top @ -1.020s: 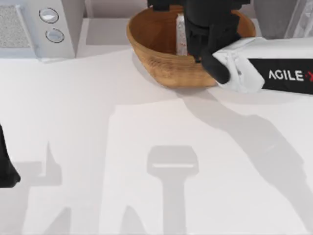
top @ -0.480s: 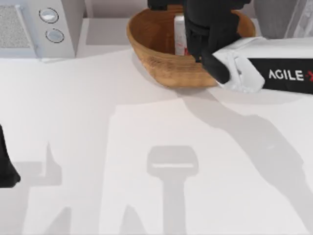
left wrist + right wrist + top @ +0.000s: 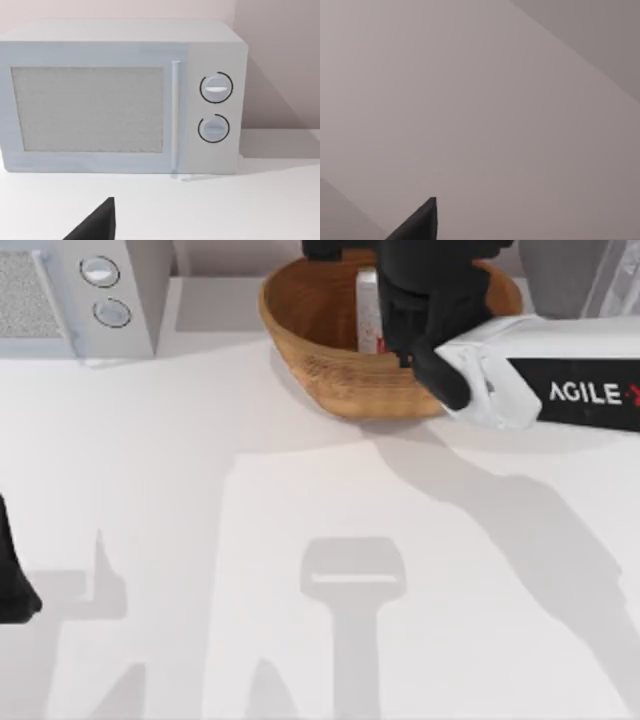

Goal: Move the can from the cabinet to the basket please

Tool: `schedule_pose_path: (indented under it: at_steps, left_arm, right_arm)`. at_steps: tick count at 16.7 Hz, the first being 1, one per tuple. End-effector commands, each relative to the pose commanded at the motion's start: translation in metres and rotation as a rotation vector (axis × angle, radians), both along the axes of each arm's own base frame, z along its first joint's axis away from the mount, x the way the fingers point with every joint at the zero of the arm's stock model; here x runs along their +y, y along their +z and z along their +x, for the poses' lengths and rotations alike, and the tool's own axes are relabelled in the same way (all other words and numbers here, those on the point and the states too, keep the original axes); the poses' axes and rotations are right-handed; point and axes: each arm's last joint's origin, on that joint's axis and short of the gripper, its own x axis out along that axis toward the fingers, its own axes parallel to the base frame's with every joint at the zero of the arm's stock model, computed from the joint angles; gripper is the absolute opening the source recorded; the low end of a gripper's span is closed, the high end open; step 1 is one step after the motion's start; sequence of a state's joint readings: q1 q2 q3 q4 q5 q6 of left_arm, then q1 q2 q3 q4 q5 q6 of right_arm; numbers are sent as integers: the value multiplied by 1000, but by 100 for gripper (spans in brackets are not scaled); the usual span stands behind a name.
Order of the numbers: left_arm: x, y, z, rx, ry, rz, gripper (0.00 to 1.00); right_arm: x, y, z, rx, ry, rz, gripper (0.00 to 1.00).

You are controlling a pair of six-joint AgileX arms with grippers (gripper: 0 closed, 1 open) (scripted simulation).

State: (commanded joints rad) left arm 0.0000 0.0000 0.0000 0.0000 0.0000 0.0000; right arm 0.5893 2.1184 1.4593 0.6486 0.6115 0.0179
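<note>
The right gripper point(image 3: 400, 300) hung over the basket point(image 3: 330, 375) at the table's point(image 3: 300, 500) far edge, whether its fingers gripped could not be told. The can point(image 3: 368, 310) stood upright inside the basket beside it. The left arm point(image 3: 12, 580) sat parked at the left edge, facing the microwave point(image 3: 125, 100)

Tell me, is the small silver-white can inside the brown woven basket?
Yes, the small silver-white can stands within the brown woven basket, beside the right gripper.

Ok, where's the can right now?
In the top view the can stands inside the basket at the table's far edge, right of centre, against the right pincer.
</note>
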Motion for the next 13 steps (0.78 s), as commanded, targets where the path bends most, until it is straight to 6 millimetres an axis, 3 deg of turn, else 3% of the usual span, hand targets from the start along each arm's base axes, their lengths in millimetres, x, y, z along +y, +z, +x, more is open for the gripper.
schedule_pose_path:
  at_steps: [13]
  left_arm:
    - [0,0,0,0,0,0,100]
  right_arm:
    - [-2,2,-1,0,2,0,100]
